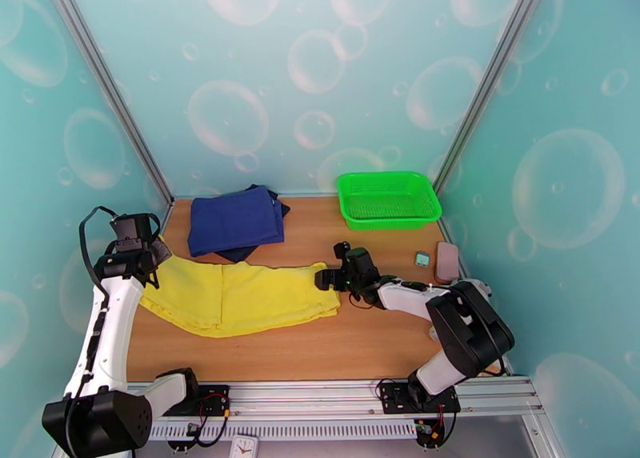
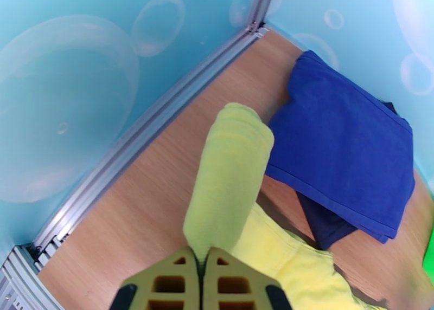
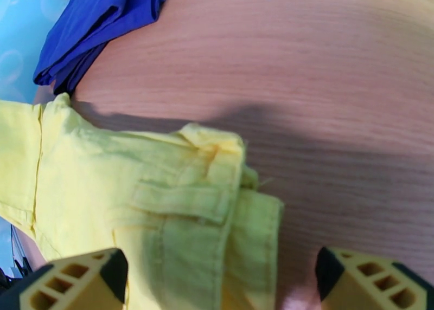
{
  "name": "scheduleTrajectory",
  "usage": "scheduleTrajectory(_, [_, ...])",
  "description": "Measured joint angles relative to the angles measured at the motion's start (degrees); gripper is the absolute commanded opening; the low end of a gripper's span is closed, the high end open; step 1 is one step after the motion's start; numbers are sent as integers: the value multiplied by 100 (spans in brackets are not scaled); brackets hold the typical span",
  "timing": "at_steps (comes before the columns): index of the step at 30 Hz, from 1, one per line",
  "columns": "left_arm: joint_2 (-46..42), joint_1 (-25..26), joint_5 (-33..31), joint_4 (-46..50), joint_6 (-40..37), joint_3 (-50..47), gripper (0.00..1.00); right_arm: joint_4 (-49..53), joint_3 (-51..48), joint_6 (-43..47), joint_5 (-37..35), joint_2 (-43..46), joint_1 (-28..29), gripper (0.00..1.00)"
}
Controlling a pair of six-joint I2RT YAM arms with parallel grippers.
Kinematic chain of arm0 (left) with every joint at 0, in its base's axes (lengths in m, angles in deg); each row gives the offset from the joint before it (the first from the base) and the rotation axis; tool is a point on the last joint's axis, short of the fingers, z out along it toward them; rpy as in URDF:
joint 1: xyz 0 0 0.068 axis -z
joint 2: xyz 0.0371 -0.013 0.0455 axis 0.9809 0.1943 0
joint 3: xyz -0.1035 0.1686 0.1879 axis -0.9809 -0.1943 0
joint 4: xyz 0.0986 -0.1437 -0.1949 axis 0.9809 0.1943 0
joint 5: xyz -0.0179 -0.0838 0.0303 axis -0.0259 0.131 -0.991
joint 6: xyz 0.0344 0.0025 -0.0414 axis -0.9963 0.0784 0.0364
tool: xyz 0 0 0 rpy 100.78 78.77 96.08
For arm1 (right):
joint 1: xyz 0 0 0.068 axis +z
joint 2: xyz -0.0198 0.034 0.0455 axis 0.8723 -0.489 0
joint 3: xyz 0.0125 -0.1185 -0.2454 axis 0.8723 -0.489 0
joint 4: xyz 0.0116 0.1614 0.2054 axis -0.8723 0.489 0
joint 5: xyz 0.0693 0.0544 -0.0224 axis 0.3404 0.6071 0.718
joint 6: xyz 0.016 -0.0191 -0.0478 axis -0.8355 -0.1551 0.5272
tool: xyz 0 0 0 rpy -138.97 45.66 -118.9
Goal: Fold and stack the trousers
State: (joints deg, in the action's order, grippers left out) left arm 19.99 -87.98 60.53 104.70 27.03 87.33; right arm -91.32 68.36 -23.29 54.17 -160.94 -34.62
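The left gripper's yellow fingers are pressed together on a raised fold of the bright yellow thin-cloth trousers at the left edge of the wooden table. The right gripper's fingers are held wide apart astride the other end; contact cannot be told. From above, the trousers are seen stretched between both grippers, just beside folded navy blue garments. A pocket flap and seams are brought out by the right wrist view.

Bright yellow trousers, flat, stretched left-right
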Motion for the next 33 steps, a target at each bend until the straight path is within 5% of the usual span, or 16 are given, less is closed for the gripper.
scheduleTrajectory(5, [-372,494,739,-334,529,-275,0,210,131,42,-15,-203,-4,83])
scheduleTrajectory(13, [133,1628,859,-817,1615,-439,0,334,221,107,-39,-293,0,65])
scheduleTrajectory(18, [365,2216,732,-1115,2371,-448,0,402,251,151,-39,-315,7,35])
scheduleTrajectory(33, [1799,4317,-570,-1705,3978,-310,0,369,352,72,98,-490,-11,14])
